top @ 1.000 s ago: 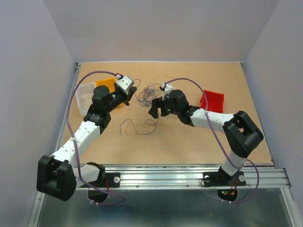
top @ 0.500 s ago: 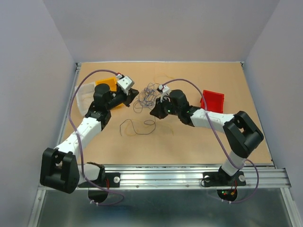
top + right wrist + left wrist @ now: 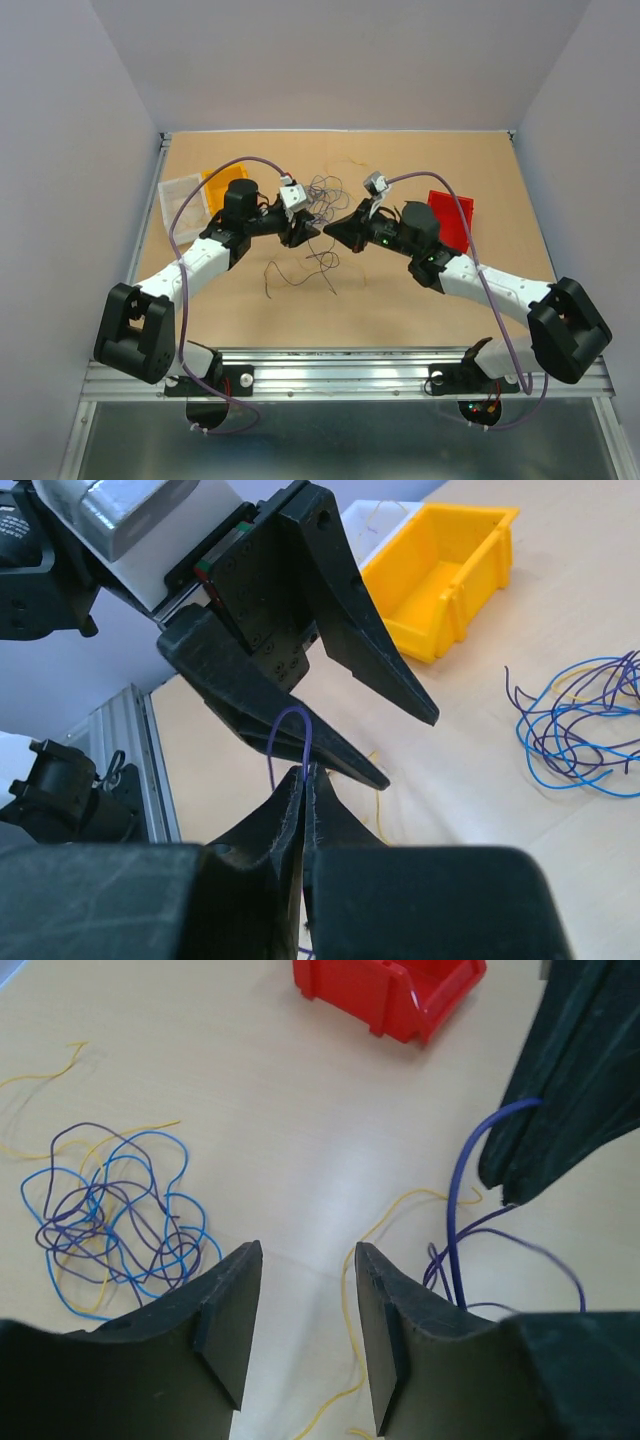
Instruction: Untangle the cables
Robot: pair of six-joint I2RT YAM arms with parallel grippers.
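A purple cable (image 3: 294,710) vanishes between the pressed-together fingers of the right gripper (image 3: 303,772). The bunch of cables (image 3: 570,725) beside that gripper is cut off by the frame edge. Ahead of the left gripper (image 3: 300,1260), the red bin (image 3: 390,995) is cropped at the top. Seen from overhead, single strands are too thin to separate.

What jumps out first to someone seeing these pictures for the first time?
Mid-table, the right end effector is shut on a purple wire, nose to nose with the open left end effector. Just beyond them lies a tangle of blue, purple and yellow wires; a red bin sits at the right.
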